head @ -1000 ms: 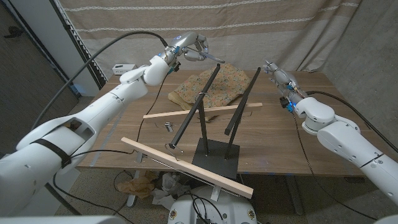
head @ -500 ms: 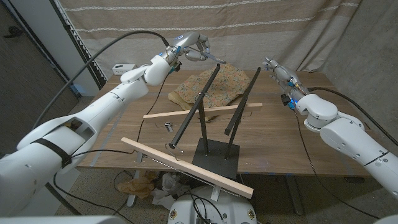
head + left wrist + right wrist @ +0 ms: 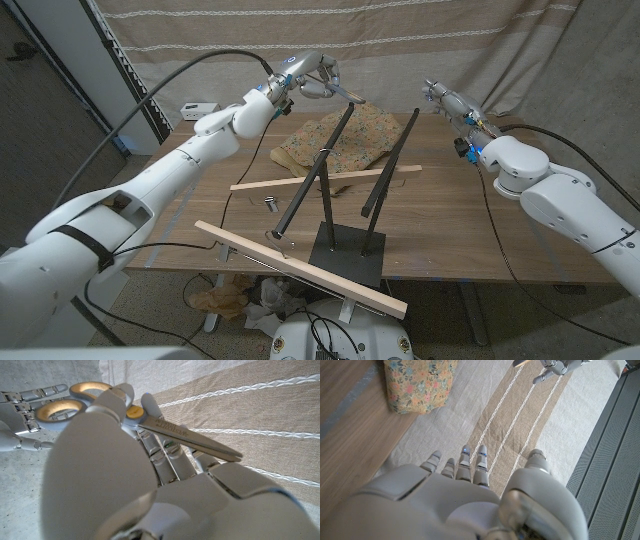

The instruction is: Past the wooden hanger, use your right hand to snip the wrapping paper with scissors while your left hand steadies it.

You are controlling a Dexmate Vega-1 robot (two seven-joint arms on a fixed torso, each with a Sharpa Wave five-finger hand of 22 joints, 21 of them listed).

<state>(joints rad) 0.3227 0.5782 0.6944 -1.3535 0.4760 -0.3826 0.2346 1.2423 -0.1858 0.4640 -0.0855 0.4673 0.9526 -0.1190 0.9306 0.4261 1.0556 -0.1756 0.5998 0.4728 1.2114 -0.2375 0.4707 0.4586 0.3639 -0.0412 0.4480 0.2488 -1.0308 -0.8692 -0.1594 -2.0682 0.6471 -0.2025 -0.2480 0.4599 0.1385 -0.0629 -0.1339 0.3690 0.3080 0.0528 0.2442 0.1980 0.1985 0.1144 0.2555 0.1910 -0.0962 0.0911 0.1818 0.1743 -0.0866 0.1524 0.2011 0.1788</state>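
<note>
One pair of scissors [image 3: 338, 90] is in view. One sheet of floral wrapping paper [image 3: 335, 138] lies on the one tabletop [image 3: 450, 220]. Two long pale wooden slats show: one [image 3: 325, 178] across the middle and one [image 3: 300, 268] near the front edge. One black stand [image 3: 340, 250] carries two dark slanted bars [image 3: 312, 172] [image 3: 390, 165]. One small metal piece [image 3: 271, 204] lies beside the stand. Two robot hands are counted: the left robot hand [image 3: 312, 72] and the right robot hand [image 3: 440, 98].

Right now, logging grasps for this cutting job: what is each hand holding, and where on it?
The left hand holds the scissors near the pivot, handles sticking out. The right hand holds nothing.
</note>
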